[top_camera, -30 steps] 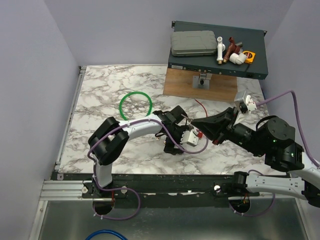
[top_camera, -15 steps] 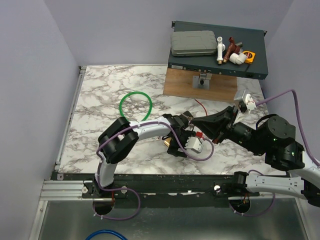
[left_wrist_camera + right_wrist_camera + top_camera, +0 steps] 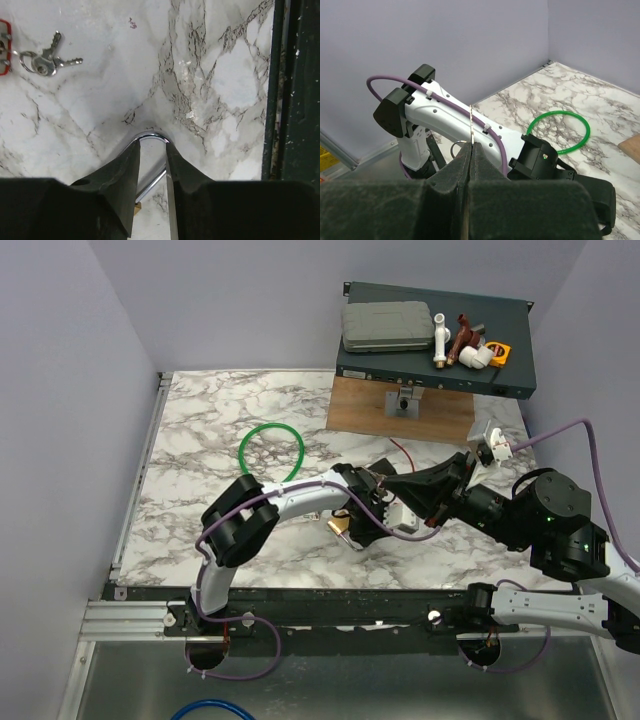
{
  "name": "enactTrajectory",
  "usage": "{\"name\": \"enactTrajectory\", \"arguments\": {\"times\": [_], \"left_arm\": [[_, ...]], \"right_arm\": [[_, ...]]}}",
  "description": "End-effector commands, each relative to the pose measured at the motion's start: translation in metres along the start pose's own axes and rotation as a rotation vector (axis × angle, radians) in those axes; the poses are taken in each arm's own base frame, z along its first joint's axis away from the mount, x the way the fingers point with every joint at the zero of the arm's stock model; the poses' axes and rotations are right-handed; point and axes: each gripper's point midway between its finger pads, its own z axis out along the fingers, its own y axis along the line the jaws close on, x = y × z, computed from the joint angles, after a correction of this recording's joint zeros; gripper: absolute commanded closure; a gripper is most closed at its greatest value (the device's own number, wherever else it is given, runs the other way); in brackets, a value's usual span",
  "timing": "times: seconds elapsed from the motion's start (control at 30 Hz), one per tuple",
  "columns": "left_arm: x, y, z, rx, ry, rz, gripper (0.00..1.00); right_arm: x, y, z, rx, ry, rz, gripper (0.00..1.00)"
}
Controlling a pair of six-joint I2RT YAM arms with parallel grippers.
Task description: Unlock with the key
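Top view: a marble table (image 3: 200,420) with two robot arms mounted at its near edge. The left gripper (image 3: 352,532) is down at the table's middle, on a brass padlock (image 3: 339,526). The right gripper (image 3: 390,484) hangs just beyond it, pointing left, close above the left wrist. A green cable loop (image 3: 271,451) lies flat further left. At the back, a dark rack unit (image 3: 435,365) carries a grey case (image 3: 388,328) and pipe fittings (image 3: 455,340), and a wooden board (image 3: 400,412) lies in front of it. A thin red cord (image 3: 399,451) runs from the board toward the grippers. The key is not clear in this view.

Left wrist view: the black fingers (image 3: 125,175) are drawn narrow onto the padlock's silver shackle, one on each side of its arch and seemingly touching it. The key (image 3: 46,61) lies on the marble at upper left, apart from the gripper, on a small ring with a second key beside a red tag (image 3: 4,47).

Right wrist view: the fingers (image 3: 455,170) are pressed together. A thin pale sliver (image 3: 470,120) stands up between the tips; what it is cannot be told. Beyond them are the white left arm (image 3: 445,117) and the green loop.
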Motion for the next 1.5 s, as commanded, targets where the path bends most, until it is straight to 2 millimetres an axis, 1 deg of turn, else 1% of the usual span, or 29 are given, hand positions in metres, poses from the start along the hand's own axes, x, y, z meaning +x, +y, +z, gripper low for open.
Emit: {"name": "enactTrajectory", "arguments": {"times": [0.0,0.07,0.13,0.17,0.2,0.3,0.37,0.47,0.57,0.6,0.63,0.67,0.7,0.77,0.9,1.03,1.17,1.23,1.3,1.33,1.4,1.47], "left_arm": [[0.006,-0.014,-0.003,0.06,0.005,-0.209,0.75],[0.01,-0.013,-0.01,0.06,-0.006,-0.249,0.75],[0.015,-0.004,-0.019,0.008,-0.019,-0.259,0.63],[0.017,0.003,-0.026,-0.026,-0.032,-0.256,0.55],[0.016,0.009,-0.035,-0.056,-0.052,-0.259,0.52],[0.016,0.024,-0.059,-0.095,-0.092,-0.308,0.53],[0.023,0.025,-0.066,-0.098,-0.093,-0.322,0.55],[0.034,0.018,-0.062,-0.09,-0.075,-0.318,0.55],[0.031,0.012,-0.055,-0.079,-0.088,-0.348,0.57],[0.027,0.011,-0.053,-0.079,-0.097,-0.362,0.64],[0.022,0.011,-0.051,-0.08,-0.107,-0.388,0.75],[0.017,0.011,-0.048,-0.078,-0.114,-0.42,0.97],[0.014,0.011,-0.043,-0.072,-0.114,-0.455,1.0],[0.011,0.006,-0.032,-0.044,-0.103,-0.517,1.0],[0.02,0.006,-0.011,-0.082,-0.09,-0.588,1.0],[0.03,0.004,0.002,-0.144,-0.106,-0.586,1.0],[0.043,-0.004,0.015,-0.144,-0.052,-0.555,1.0],[0.054,-0.01,0.016,-0.14,-0.01,-0.537,1.0],[0.066,-0.016,0.01,-0.156,0.007,-0.512,1.0],[0.065,-0.02,0.004,-0.15,0.001,-0.53,1.0],[0.057,-0.024,-0.009,-0.159,-0.046,-0.513,1.0],[0.053,-0.025,-0.017,-0.168,-0.065,-0.506,1.0]], "right_arm": [[-0.013,0.006,-0.006,-0.031,-0.025,-0.013,0.99],[-0.014,0.006,-0.006,-0.032,-0.026,-0.013,0.99],[-0.013,0.006,-0.006,-0.032,-0.023,-0.015,0.99],[-0.012,0.006,-0.006,-0.031,-0.02,-0.016,0.99],[-0.012,0.005,-0.006,-0.03,-0.021,-0.017,0.99],[-0.011,0.006,-0.005,-0.03,-0.019,-0.018,0.99],[-0.012,0.006,-0.004,-0.029,-0.021,-0.019,0.99],[-0.013,0.006,-0.005,-0.03,-0.024,-0.022,0.99],[-0.012,0.006,-0.004,-0.032,-0.022,-0.022,0.99],[-0.012,0.006,-0.005,-0.033,-0.025,-0.021,0.99],[-0.012,0.006,-0.005,-0.03,-0.026,-0.02,0.99],[-0.012,0.006,-0.004,-0.032,-0.025,-0.021,0.99],[-0.012,0.006,-0.004,-0.033,-0.026,-0.019,0.99],[-0.014,0.006,-0.005,-0.033,-0.029,-0.017,0.99],[-0.014,0.006,-0.005,-0.032,-0.031,-0.02,0.99],[-0.012,0.006,-0.001,-0.032,-0.024,-0.027,0.99],[-0.011,0.007,0.002,-0.034,-0.016,-0.034,0.99],[-0.011,0.008,0.003,-0.037,-0.015,-0.036,0.99],[-0.01,0.008,0.003,-0.039,-0.013,-0.036,0.99],[-0.01,0.008,0.003,-0.04,-0.013,-0.037,0.99],[-0.009,0.008,0.004,-0.038,-0.01,-0.04,0.99],[-0.009,0.008,0.005,-0.041,-0.009,-0.041,0.99]]}}
